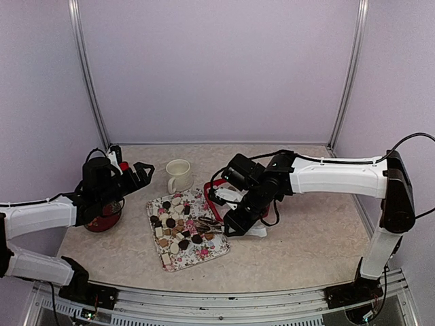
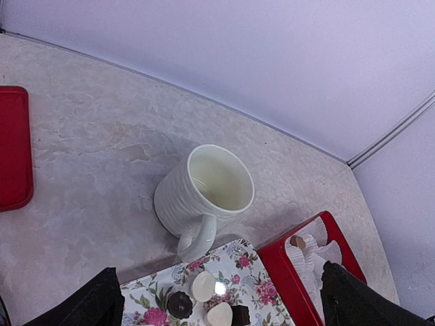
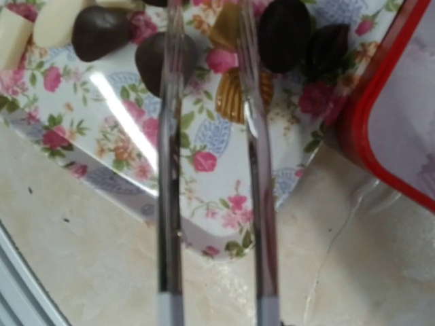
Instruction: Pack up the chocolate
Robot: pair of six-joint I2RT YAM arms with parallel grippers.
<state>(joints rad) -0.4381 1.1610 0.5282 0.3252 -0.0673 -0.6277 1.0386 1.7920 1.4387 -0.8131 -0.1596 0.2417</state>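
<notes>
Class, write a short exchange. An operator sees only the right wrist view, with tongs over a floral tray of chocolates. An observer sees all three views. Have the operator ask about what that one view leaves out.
Operator: I see only a red edge beside the tray. What is it?
Observer: It is a red box holding white paper liners, and one liner has a tan chocolate in it.
Operator: Is the left gripper holding anything?
Observer: No. The left gripper is open and empty, to the left of a cream mug that stands upright beyond the tray.
</notes>
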